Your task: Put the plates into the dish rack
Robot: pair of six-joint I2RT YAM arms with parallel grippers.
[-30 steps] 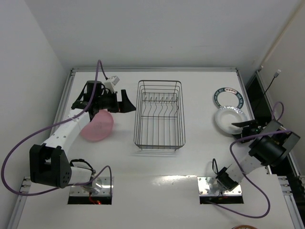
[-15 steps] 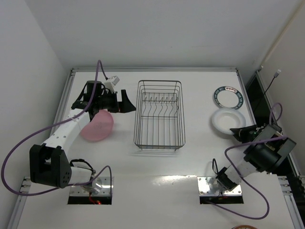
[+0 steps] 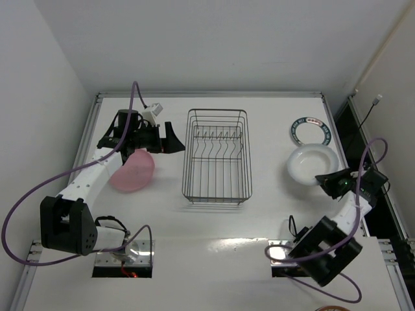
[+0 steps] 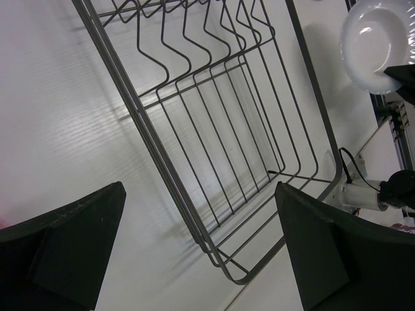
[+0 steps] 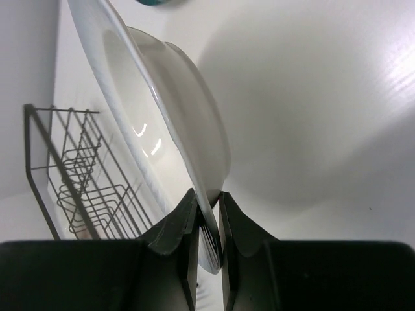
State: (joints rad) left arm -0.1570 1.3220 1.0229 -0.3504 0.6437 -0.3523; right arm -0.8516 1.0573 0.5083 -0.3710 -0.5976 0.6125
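White plate [image 5: 181,110]: plain, glossy; edge-on, extending straight ahead of right tool [image 5: 207,223], which pinches its rim. Left tool [image 4: 201,243]: agape, empty.

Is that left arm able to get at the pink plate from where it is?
Probably yes: the pink plate lies bare close by the left hand, which hangs open and empty beside the dish rack.

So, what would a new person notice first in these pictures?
The dark wire dish rack stands in the middle, holding no plates yet. At the right, the right arm's fingers pinch the rim of a plain white round plate. A plain pink round plate lies left of the rack, partly beneath the left arm.
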